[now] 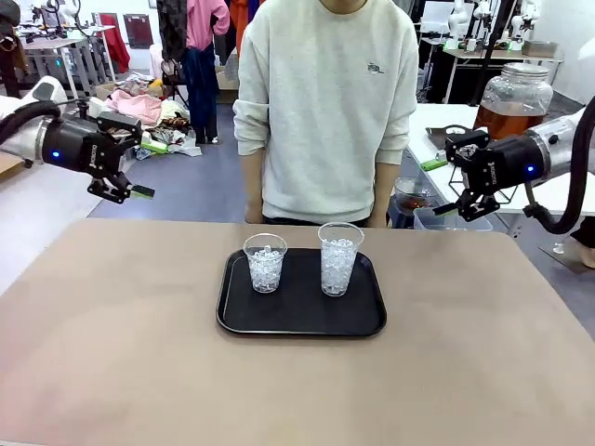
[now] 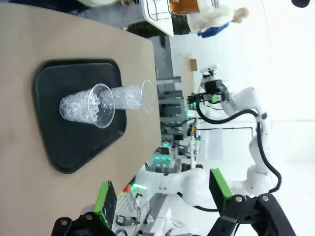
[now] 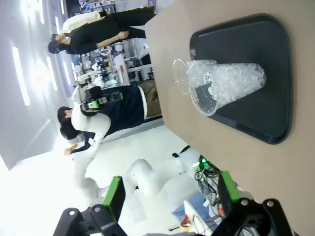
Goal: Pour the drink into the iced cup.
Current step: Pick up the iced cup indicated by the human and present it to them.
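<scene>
Your L jaws stand wide, up off the surface's left edge; R jaws wide too, off the far-right corner. Drink (image 1: 502,124) sits in the jar (image 1: 516,85) beyond that corner, behind R jaws. Short iced cup (image 1: 265,263) & taller cup (image 1: 339,260) stand apart on tray (image 1: 232,321), mid-surface; person (image 1: 325,111) at far edge.
</scene>
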`<state>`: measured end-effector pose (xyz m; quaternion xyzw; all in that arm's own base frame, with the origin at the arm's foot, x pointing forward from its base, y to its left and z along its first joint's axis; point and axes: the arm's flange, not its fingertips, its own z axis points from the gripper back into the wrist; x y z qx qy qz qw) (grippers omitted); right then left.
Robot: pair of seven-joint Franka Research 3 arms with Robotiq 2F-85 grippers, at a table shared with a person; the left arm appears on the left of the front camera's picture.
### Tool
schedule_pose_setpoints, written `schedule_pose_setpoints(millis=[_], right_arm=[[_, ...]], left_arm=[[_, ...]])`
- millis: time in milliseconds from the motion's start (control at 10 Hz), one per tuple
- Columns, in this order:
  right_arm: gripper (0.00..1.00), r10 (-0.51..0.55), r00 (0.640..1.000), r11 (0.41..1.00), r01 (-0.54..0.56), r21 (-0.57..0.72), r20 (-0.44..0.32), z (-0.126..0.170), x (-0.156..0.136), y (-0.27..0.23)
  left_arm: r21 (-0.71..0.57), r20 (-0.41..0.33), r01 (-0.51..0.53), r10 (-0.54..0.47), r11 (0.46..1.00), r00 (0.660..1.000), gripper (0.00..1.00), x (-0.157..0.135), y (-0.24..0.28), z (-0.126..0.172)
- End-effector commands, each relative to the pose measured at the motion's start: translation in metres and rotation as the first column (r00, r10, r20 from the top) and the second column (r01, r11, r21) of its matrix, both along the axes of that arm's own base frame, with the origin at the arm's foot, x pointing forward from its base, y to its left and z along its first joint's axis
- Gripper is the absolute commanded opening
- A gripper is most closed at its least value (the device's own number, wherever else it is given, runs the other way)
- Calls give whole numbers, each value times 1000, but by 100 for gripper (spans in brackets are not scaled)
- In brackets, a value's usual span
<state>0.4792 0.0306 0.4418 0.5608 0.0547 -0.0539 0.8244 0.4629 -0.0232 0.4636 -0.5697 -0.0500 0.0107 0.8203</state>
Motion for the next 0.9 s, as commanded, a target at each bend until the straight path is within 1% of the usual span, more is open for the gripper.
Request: schedule_pose_setpoints(millis=[0, 100, 300, 400, 600, 800], right_arm=[[100, -15, 1000, 995, 15, 94, -5, -5, 18, -3], [100, -7, 1000, 991, 8, 134, -6, -12, 22, -5], [100, -1, 1000, 989, 1, 148, 1, -17, 29, -4], [100, 4, 1000, 990, -4, 144, -1, -18, 32, -2], [100, 10, 1000, 989, -10, 147, 0, -21, 37, -1], [100, 8, 1000, 990, -9, 138, 13, -19, 35, -1]], left_arm=[[-35, -19, 49, -50, 998, 999, 100, 25, -2, -6], [-48, -24, 60, -61, 997, 998, 100, 33, -4, -14], [-62, 51, 122, -119, 991, 992, 100, 48, -5, -24], [-75, 61, 161, -157, 984, 986, 100, 54, -4, -26], [-107, 34, 204, -201, 973, 979, 100, 63, -2, -30], [-125, 46, 219, -215, 968, 975, 100, 61, 1, -28]])
